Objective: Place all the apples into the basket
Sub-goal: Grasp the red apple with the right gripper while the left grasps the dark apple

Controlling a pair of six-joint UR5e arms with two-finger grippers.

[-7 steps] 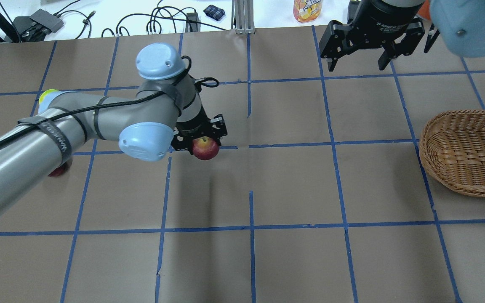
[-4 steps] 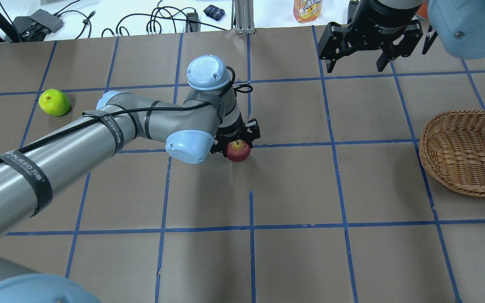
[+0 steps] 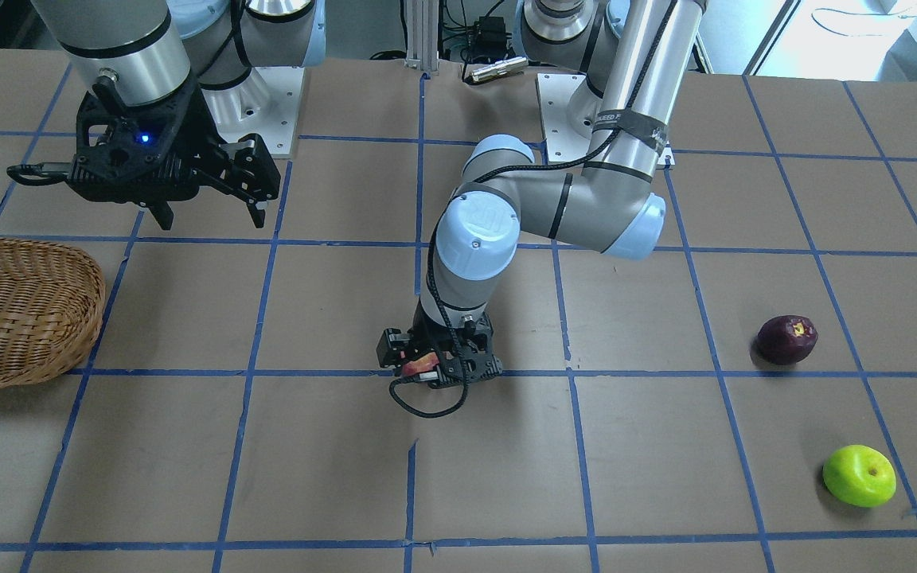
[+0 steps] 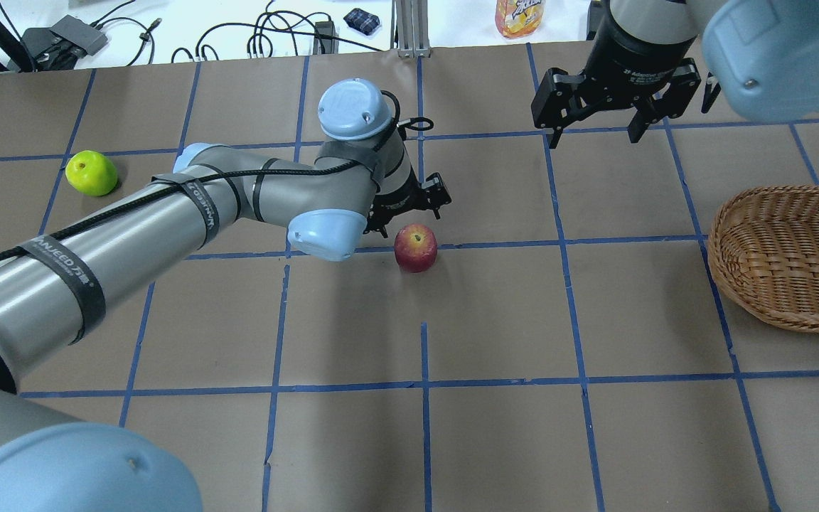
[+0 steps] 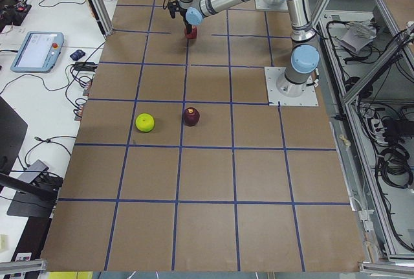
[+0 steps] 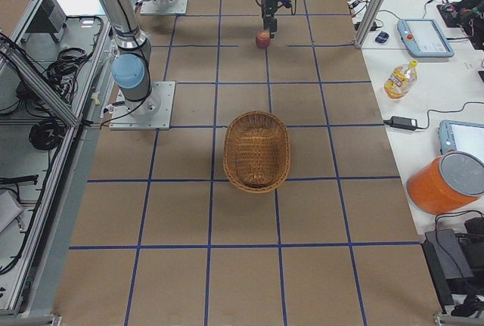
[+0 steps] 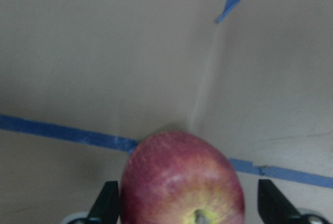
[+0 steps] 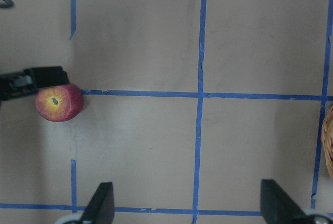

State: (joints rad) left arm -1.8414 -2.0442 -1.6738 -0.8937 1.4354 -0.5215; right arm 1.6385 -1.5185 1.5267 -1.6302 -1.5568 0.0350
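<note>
Three apples lie on the paper-covered desk (image 4: 495, 441), none of them in the basket (image 4: 793, 249). The red apple (image 4: 415, 247) rests stem-up on a blue tape line (image 4: 495, 245), between the fingertips of the left jaws, which are parted around it rather than clamped on it. In the left wrist camera's view, one dark fingertip (image 7: 110, 203) stands just beside the fruit's flank, too close to say whether it touches. The other stands clear of the skin, with bare desk showing in the gap. The left arm (image 4: 168, 213) stretches out across the desk, its wrist bent down over the fruit.

The right jaws hover above the desk, spread wide and holding nothing. The red apple lies off to one side of them, toward the left jaws. The oval wicker basket lies on their opposite side, well apart from both pairs of jaws, its rim only just entering the edge of the right wrist camera's view.

The green apple (image 3: 859, 476) and the maroon apple (image 3: 786, 339) sit near each other without touching, each tilted so that its stem dimple shows. Both are well apart from the left jaws, on the side away from the right jaws. From the overhead camera, the left arm hides the maroon one.
</note>
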